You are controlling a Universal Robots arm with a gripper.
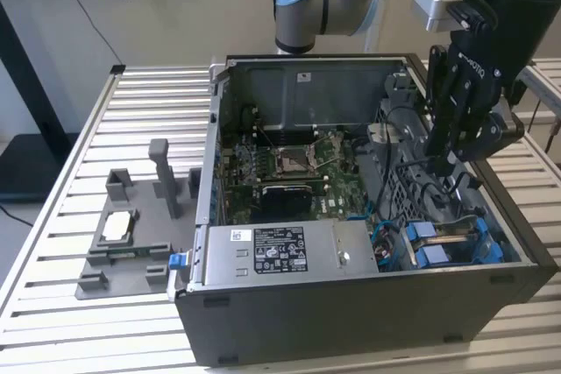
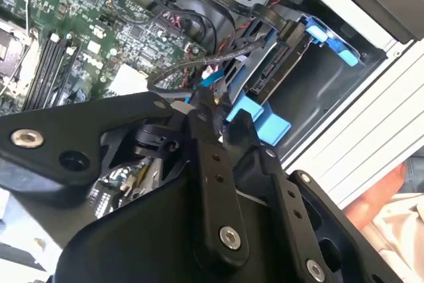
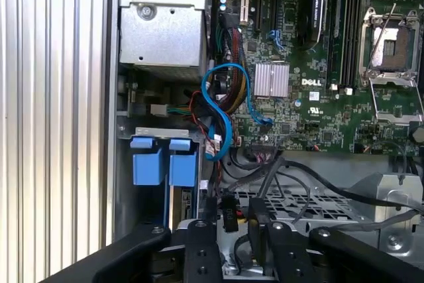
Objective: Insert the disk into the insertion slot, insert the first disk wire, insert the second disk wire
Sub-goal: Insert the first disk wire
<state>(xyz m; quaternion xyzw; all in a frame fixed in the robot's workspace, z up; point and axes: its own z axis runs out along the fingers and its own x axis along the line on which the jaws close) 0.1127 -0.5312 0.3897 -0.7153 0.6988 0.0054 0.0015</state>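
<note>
The disk [image 1: 456, 241], in its blue carrier, sits in the insertion slot at the case's front corner on the exterior view's right. Its blue tabs [image 3: 164, 164] show beside the power supply, and its dark body [image 2: 275, 74] lies inside the bay. My gripper [image 1: 441, 162] hangs over the drive cage, above and behind the disk. Both wrist views show the fingers close together, and a small black wire connector [image 3: 230, 215] with red and yellow leads sits between them. In the second wrist view, the gripper [image 2: 220, 114] has a thin blue wire end just beyond its fingertips.
The grey power-supply box [image 1: 280, 251] fills the case's front. The motherboard [image 1: 289, 172] lies behind it. A blue cable [image 3: 222, 117] loops near the heatsink. A grey fixture [image 1: 131, 234] with small parts stands outside the case. A hand [image 2: 381, 197] rests beyond the case wall.
</note>
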